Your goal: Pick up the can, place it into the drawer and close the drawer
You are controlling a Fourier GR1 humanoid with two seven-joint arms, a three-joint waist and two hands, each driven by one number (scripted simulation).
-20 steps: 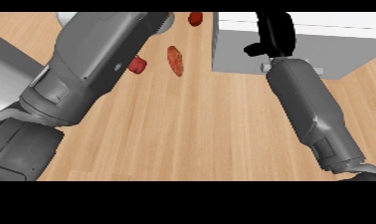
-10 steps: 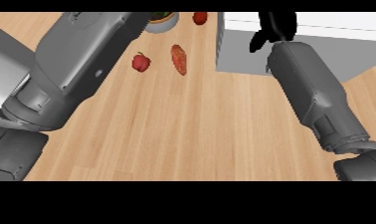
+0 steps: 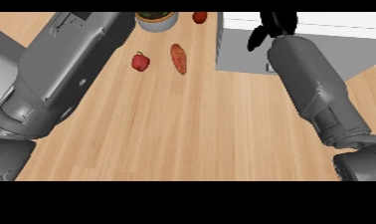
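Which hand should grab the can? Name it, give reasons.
Left, probably. The left forearm lies right beside the can, though its hand is out of view. The right hand is over the white drawer unit, farther off.

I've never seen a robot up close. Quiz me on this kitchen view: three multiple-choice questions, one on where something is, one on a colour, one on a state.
1. The right hand is:
A over the white box
B flat on the wood mid-view
C at the lower left edge

2. The pepper is:
A green
B red
C yellow

3. The pepper is:
A held in a hand
B inside the box
C lying free on the counter

Answers:
1 A, the black hand shows against the box's top.
2 B, its skin is plainly red.
3 C, it lies on bare wood with no hand on it.
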